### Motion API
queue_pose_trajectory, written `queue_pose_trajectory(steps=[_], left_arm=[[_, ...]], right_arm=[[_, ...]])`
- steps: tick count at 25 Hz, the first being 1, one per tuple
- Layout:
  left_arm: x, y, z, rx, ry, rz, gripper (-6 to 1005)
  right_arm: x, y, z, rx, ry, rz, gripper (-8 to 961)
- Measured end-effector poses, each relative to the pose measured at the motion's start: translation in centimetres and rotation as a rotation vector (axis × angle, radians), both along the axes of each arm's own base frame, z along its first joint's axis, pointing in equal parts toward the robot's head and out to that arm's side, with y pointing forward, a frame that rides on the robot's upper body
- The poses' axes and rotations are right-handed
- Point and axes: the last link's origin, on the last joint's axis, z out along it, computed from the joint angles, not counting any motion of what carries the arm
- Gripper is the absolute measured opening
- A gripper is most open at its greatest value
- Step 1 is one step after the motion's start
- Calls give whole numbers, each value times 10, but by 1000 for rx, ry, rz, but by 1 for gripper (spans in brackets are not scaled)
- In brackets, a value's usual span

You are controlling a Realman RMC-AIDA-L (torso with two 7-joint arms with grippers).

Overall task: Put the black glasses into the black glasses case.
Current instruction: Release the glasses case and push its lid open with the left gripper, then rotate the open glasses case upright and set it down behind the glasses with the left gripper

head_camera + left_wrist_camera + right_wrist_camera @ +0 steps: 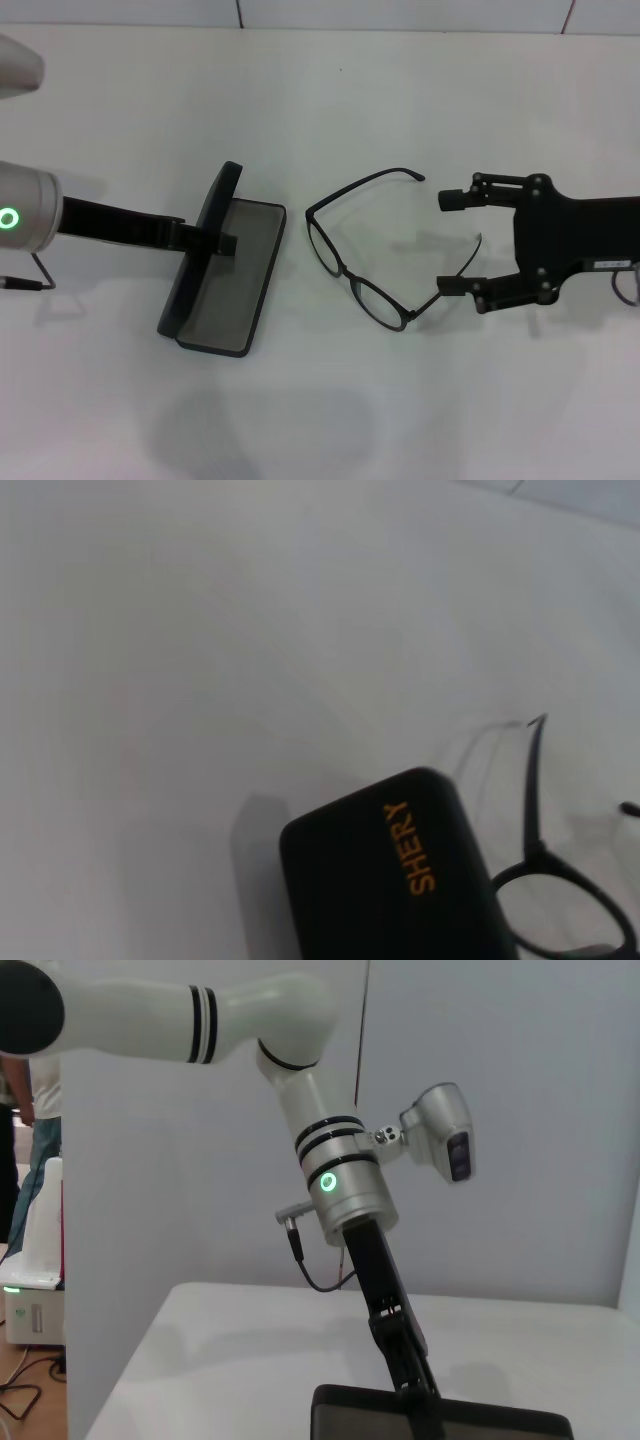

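Glasses [362,260] not yet between right gripper's [452,243] fingers [452,199]

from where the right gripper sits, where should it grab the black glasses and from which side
Best at the near temple arm of the black glasses, approached from the robot's right. They lie unfolded on the table, both slim arms pointing at the open right gripper, whose fingers are above the table. The lenses face the open black glasses case, which the left gripper holds by its raised lid.
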Motion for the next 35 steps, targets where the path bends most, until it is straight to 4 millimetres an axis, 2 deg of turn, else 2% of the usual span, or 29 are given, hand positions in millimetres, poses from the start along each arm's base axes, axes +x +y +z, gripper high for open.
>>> queue_pose_trajectory(steps=[7, 18, 23, 30, 35], left_arm=[[8, 6, -2, -17, 27, -12, 838], [9, 18, 4, -4, 124, -167, 502], [12, 35, 13, 37, 196, -292, 254], [27, 59, 16, 29, 275, -457, 211], [44, 73, 10, 27, 361, -675, 214]], right_arm=[[3, -6, 12, -3, 43, 5, 846], [7, -15, 11, -27, 57, 5, 844], [10, -20, 10, -29, 70, -11, 843], [19, -30, 12, 17, 146, -81, 842], [24, -37, 9, 27, 175, -111, 841]])
